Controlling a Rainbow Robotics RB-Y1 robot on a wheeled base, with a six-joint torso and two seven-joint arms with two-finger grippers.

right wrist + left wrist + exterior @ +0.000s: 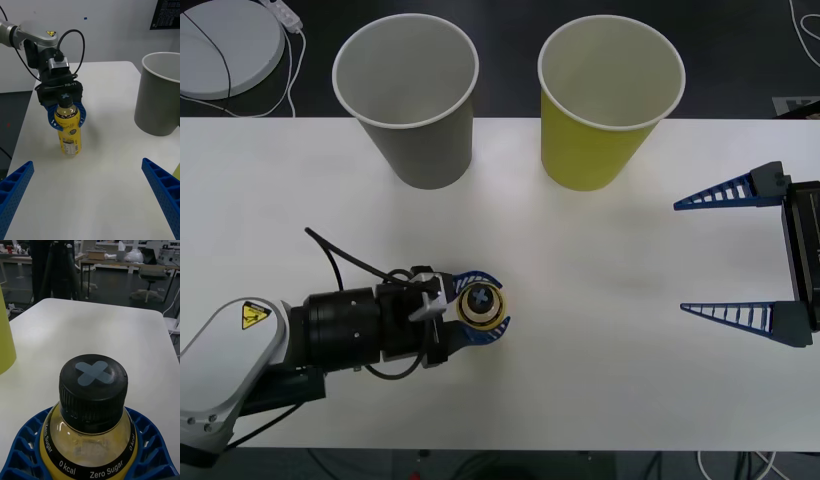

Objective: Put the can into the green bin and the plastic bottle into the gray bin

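White tabletop (600, 300) from the front: gray bin (412, 95) and green bin (605, 100) stand side by side at the far edge, apart from each other. Left gripper (482, 307) is pinching the plastic bottle (481, 303) upright toward the near edge, left of center, lots of bare surface around it. Right gripper (730, 258) hangs spread wide by the right edge.

Right wrist view: blue fingers (56, 120) wrap the bottle's shoulder, bottle (68, 129) standing on the tabletop, gray bin (159, 93) well apart.

Left wrist view: black cap (93, 388) up close, fingers (150, 450) hugging both sides, green bin (5, 337) wall at the side, bare tabletop out to its rounded corner.
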